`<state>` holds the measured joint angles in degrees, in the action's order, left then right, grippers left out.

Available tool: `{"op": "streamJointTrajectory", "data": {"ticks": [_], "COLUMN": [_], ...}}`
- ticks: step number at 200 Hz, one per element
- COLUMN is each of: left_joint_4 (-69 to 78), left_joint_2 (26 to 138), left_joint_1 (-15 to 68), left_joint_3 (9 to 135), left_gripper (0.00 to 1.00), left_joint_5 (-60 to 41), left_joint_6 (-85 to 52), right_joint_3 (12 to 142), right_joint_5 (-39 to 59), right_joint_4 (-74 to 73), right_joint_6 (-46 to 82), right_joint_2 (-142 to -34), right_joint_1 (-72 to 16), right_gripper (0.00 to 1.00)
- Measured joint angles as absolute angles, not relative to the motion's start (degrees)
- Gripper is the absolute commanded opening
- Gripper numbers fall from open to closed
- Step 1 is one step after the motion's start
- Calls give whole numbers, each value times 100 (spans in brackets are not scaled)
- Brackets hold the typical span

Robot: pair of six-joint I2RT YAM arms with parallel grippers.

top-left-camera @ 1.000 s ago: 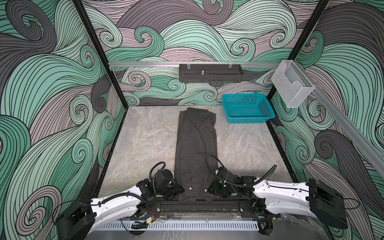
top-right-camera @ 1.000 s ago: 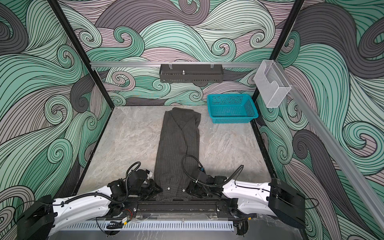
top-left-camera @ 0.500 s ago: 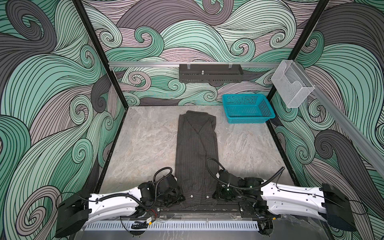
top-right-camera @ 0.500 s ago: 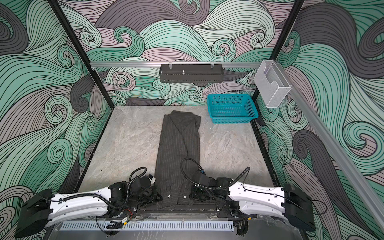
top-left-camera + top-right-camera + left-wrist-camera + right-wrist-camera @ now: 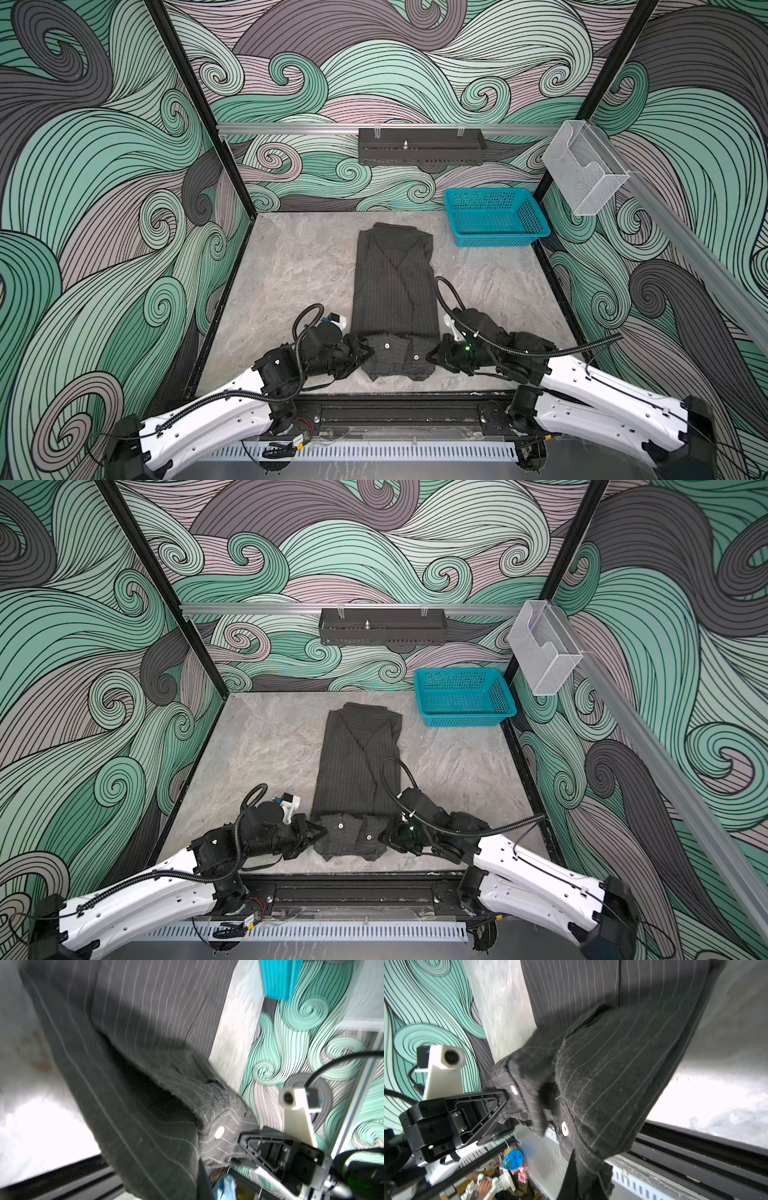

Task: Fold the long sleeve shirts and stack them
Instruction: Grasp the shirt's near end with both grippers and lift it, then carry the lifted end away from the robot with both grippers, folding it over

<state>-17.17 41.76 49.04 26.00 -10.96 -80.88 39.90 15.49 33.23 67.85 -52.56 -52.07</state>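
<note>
No lettering, label, brand mark, number or sign can be read in any view, neither on the pinstriped shirt [image 5: 392, 291], the teal basket [image 5: 494, 242] nor the swirl-patterned walls [image 5: 104, 166].

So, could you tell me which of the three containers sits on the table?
The teal mesh basket, at the far right corner; the black rack and clear holder are wall-mounted.

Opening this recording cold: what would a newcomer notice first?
The dark pinstriped shirt lies as a long narrow strip down the middle of the grey table. The left end effector and right end effector are each shut on its near end, one per side. A teal basket sits in the far right corner.
</note>
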Motion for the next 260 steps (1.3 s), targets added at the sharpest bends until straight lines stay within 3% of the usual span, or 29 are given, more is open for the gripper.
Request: {"op": "streamJointTrajectory", "data": {"ticks": [79, 124, 175, 207, 223, 260], "left_joint_4": [-1643, -1540, -1474, -1387, -1253, -1085], "left_joint_2": [6995, 8503, 9465, 10049, 10326, 10567], "left_joint_1": [2810, 2311, 1894, 1763, 1726, 1651], "left_joint_3": [4530, 5354, 5808, 6025, 6099, 6160], "left_gripper": [0, 0, 0, 0, 20, 46], "left_joint_5": [-2773, -3461, -3774, -3887, -3933, -3990], "left_joint_6": [-6751, -6313, -6069, -5994, -5988, -5942], "right_joint_3": [5728, 6567, 7113, 7216, 7236, 7319], "right_joint_5": [2777, 3352, 3754, 3846, 3850, 3785], "right_joint_4": [3544, 3483, 3321, 3153, 3070, 3087], "right_joint_6": [5478, 4958, 4685, 4617, 4578, 4388], "right_joint_2": [-7658, -9054, -10162, -10669, -10899, -11126], "right_joint_1": [-3262, -2609, -2143, -1933, -1874, -1831], "right_gripper": [7, 8, 10, 19, 26, 48]}}
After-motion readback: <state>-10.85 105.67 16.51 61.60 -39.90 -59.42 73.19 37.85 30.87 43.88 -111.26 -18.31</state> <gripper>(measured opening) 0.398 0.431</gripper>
